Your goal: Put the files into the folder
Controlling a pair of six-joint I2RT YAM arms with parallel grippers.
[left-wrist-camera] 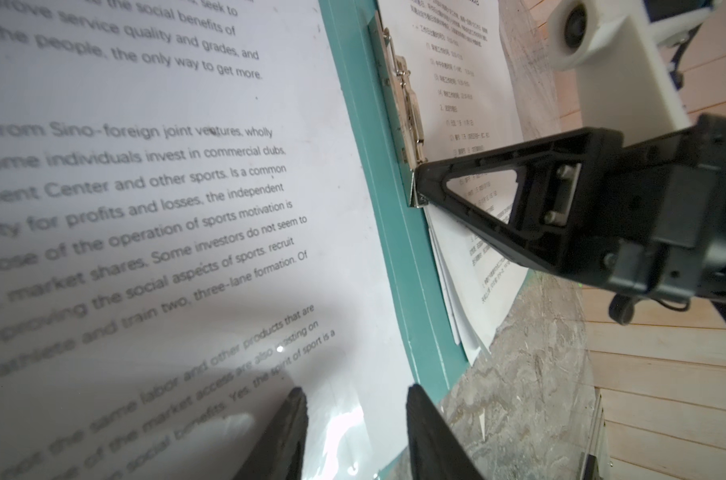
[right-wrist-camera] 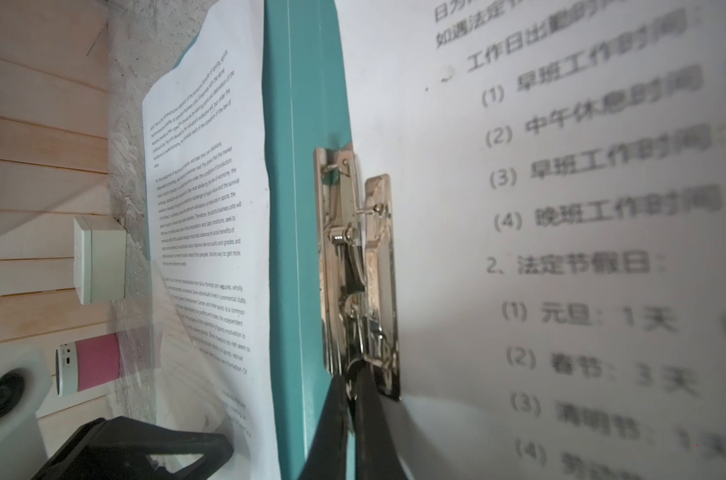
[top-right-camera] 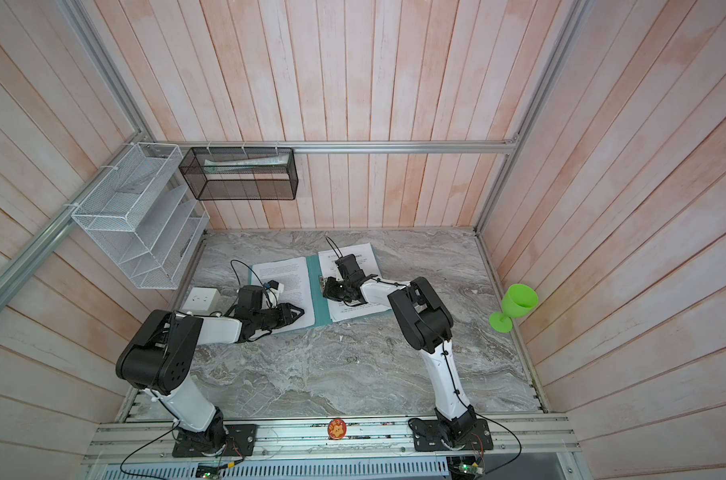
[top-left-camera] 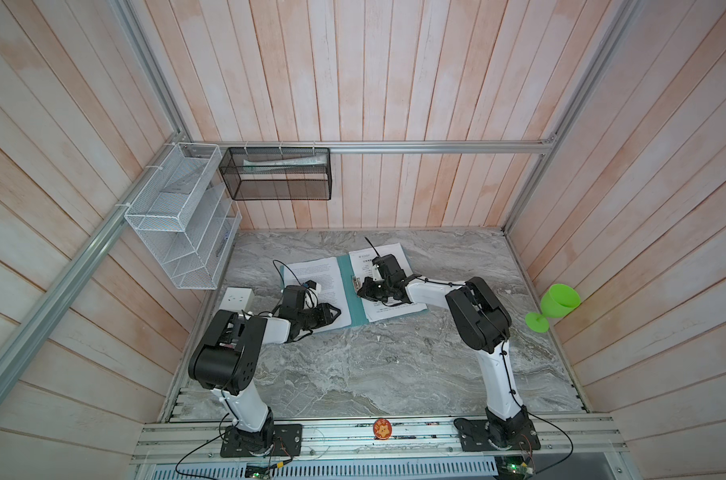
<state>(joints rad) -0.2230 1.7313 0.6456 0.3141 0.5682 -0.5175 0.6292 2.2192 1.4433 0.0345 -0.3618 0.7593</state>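
My left pincer (left-wrist-camera: 355,390) stands spread over the near corner of the printed sheet (left-wrist-camera: 145,208) on the left cover of the open teal folder (left-wrist-camera: 403,257). Beyond, my right pincer (right-wrist-camera: 355,374) is pressed together, tips touching the near end of the metal clip (right-wrist-camera: 353,249) by the spine. More sheets (right-wrist-camera: 519,249) lie on the right cover, flat on the bench (top-left-camera: 374,365).
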